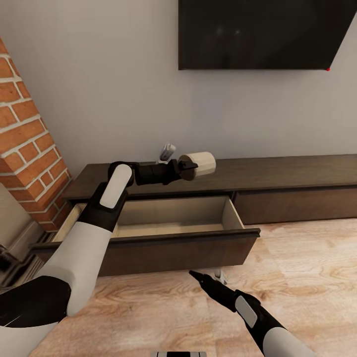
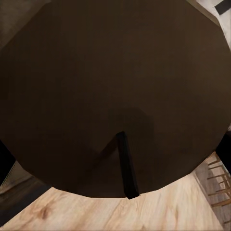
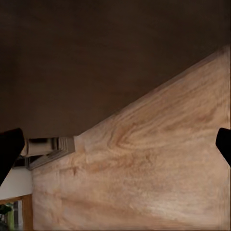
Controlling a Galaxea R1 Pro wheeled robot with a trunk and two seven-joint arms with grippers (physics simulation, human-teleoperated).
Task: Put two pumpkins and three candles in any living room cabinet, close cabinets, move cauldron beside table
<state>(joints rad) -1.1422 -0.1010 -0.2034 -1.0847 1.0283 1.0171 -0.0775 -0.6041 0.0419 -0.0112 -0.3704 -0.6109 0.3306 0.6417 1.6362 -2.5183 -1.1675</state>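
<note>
Left gripper (image 1: 184, 168) clamps the stubby beige cylindrical candle (image 1: 201, 164) above the cabinet top, behind the open pale-lined drawer (image 1: 168, 218); released here, it would likely miss. Right gripper (image 1: 196, 274) stands apart.

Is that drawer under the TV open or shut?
Open: the drawer is pulled out of the cabinet, its pale inside showing.

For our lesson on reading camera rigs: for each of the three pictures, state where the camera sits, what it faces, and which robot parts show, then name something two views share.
Head view: from the robot's head, looking down at the cabinet, its open drawer, both arms, the left gripper holding a candle.
Left wrist view: near the left gripper, facing the candle's dark end.
Right wrist view: near the right gripper, facing the drawer front and floor; dark fingertips at the edges.
Shared: the wood floor.
</note>
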